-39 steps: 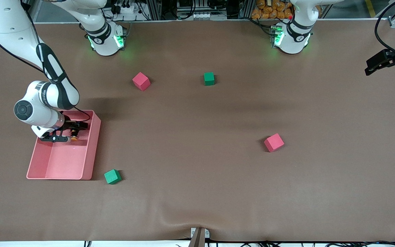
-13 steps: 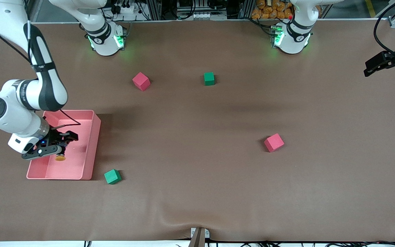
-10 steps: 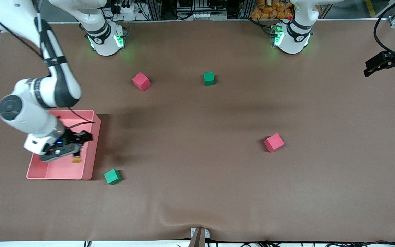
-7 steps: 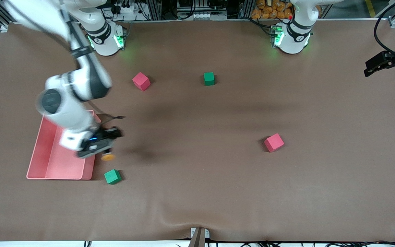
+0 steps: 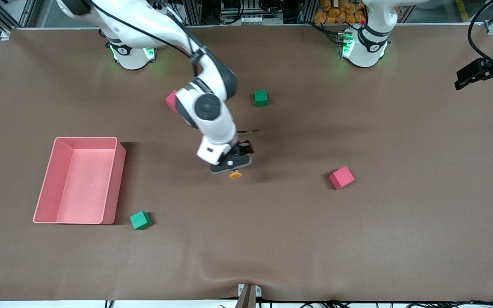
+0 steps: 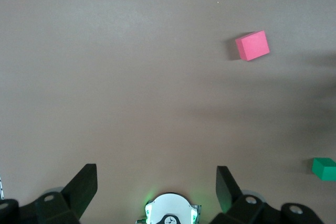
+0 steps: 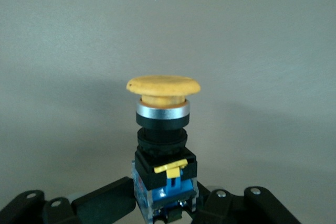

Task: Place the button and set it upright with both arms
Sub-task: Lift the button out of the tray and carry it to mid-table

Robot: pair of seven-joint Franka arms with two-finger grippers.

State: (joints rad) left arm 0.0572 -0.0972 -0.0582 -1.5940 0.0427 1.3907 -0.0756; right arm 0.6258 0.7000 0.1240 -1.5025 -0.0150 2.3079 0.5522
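My right gripper (image 5: pixel 231 164) is shut on the button (image 5: pixel 235 174) and holds it just above the middle of the table, orange cap pointing down toward the table. In the right wrist view the fingers (image 7: pixel 105 201) clamp the blue base of the button (image 7: pixel 163 129), below its black body, silver ring and orange cap. My left gripper (image 5: pixel 469 77) waits in the air at the left arm's end of the table, open and empty. Its fingers (image 6: pixel 79 190) stand wide apart in the left wrist view.
An empty pink tray (image 5: pixel 119 171) lies at the right arm's end. A green cube (image 5: pixel 140 220) sits beside its near corner. A red cube (image 5: pixel 342 177), another green cube (image 5: pixel 261 98) and a red cube (image 5: pixel 170 99) half hidden by the right arm lie around.
My right arm has lifted the button out of the pink tray and carried it to the middle of the table. The left arm has stayed in place.
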